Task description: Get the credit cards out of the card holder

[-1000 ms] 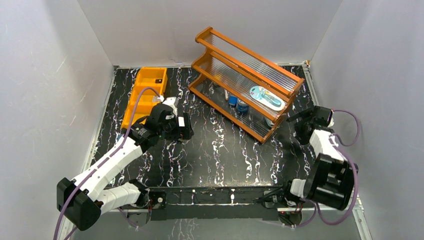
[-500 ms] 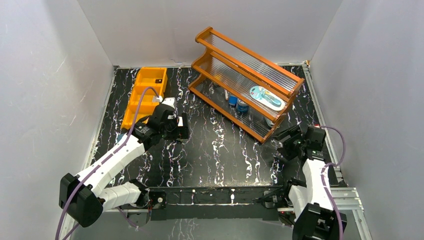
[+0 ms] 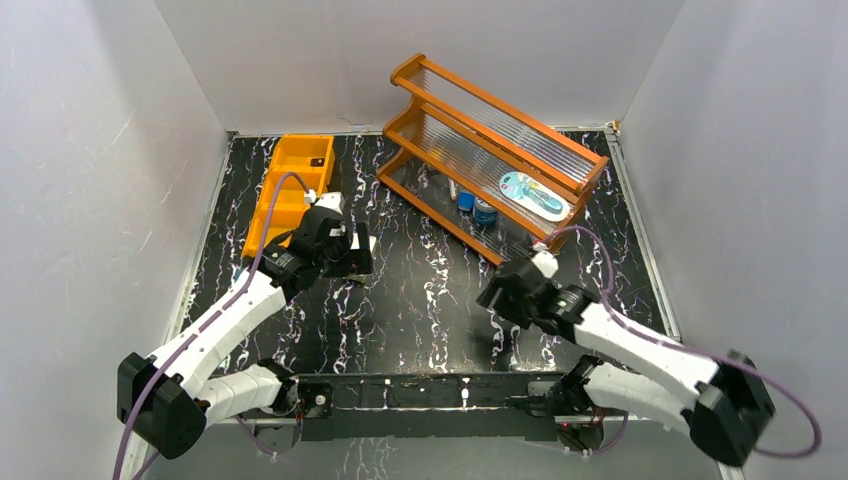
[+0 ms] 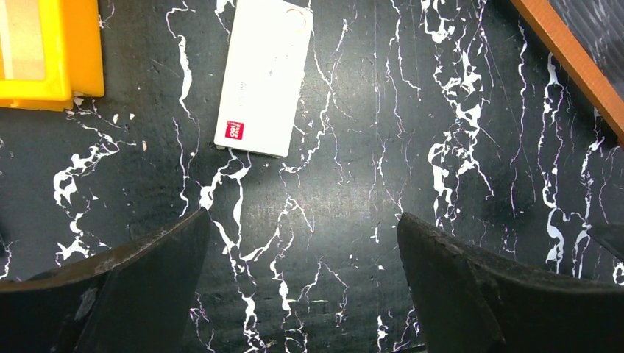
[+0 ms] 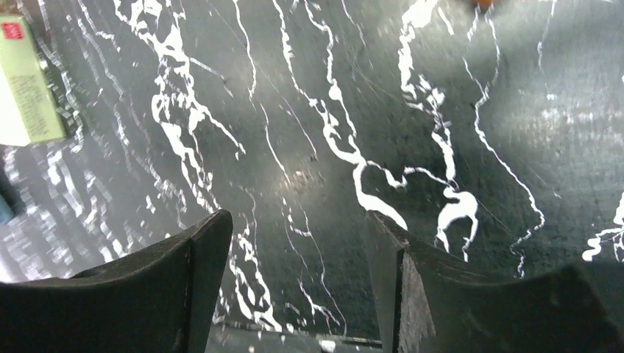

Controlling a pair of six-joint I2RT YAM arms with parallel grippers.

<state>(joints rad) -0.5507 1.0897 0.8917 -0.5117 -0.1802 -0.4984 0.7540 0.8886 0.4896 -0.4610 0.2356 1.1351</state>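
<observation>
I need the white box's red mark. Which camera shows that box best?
Left wrist: the white box lies nearly whole and sharp. Right wrist catches only a blurred part at its left edge; overhead I cannot make it out.

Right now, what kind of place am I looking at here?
Probably a robot test cell in a lab: plain white walls box in a black marbled tabletop, the left arm and right arm are bolted at its near edge, and an orange rack and orange tray look staged.
</observation>
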